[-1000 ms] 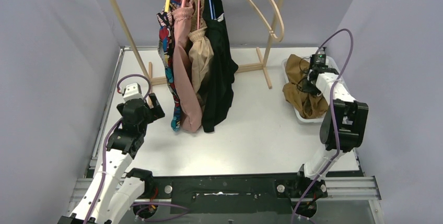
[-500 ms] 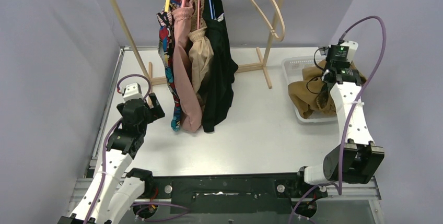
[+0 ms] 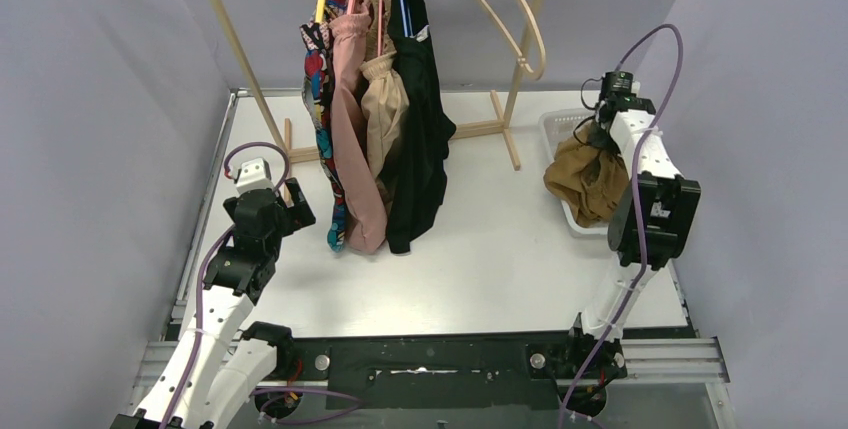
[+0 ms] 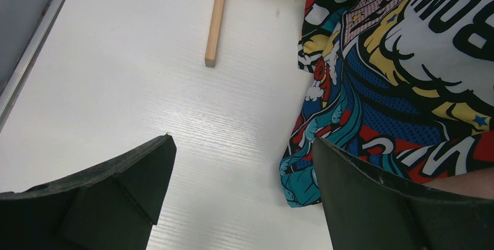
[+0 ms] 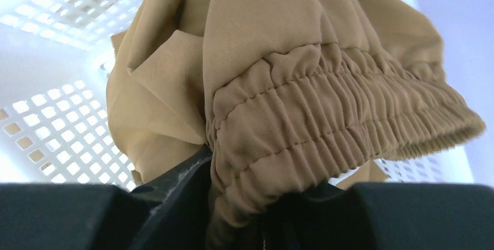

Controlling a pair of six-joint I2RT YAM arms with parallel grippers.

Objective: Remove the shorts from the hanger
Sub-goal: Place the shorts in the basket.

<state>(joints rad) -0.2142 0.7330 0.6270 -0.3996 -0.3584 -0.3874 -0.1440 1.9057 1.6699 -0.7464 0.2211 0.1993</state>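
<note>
Tan shorts [image 5: 303, 87] in near-closed right gripper [image 5: 268, 194]

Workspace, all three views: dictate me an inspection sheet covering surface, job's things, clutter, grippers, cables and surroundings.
Surface: white table, with the wooden rack standing on it.
Job's things: tan-brown shorts hang over the white basket. The comic-print shorts, pink shorts, beige shorts and black shorts hang on the rack, beside an empty hanger.
Clutter: nothing seen.
Grippers: left gripper has its jaws wide apart, beside the comic-print hem, holding nothing. Right gripper has its jaws pinching the tan-brown waistband.
Cables: left purple cable and right purple cable each loop above an arm.
Surroundings: plain grey walls.
</note>
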